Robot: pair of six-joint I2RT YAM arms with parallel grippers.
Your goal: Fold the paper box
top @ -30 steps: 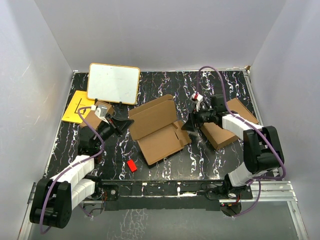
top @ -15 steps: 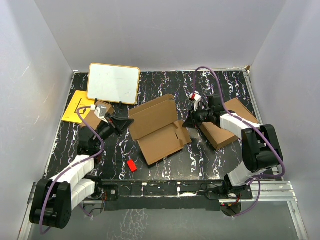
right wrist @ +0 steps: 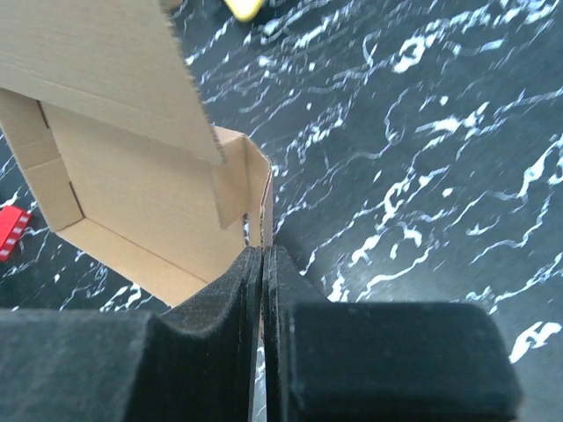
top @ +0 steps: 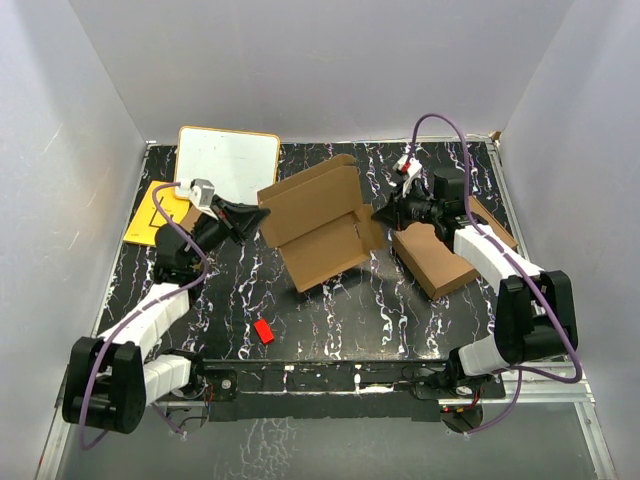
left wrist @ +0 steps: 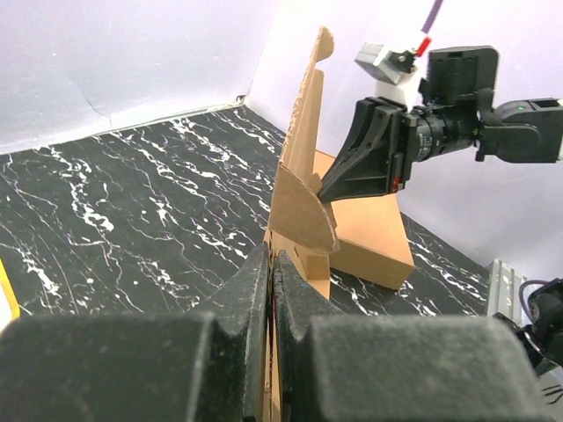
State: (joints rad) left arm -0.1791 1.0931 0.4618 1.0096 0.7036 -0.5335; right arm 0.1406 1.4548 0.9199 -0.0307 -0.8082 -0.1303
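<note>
The paper box (top: 320, 225), thin brown cardboard with its lid open, hangs between both arms toward the back of the table. My left gripper (top: 262, 215) is shut on its left edge. In the left wrist view the cardboard (left wrist: 303, 202) runs up out of the closed fingers (left wrist: 271, 259). My right gripper (top: 378, 213) is shut on the right side wall. The right wrist view shows that wall pinched at the fingertips (right wrist: 263, 255), with the box's inside (right wrist: 132, 185) to the left.
A larger brown box (top: 445, 255) lies under the right arm. A whiteboard (top: 228, 165) and a yellow sheet (top: 150, 215) sit at the back left. A small red block (top: 263, 331) lies near the front. Grey walls enclose the table.
The right gripper has shut on the box's right wall. Both arms have carried the box toward the back of the table, and it now sits higher.
</note>
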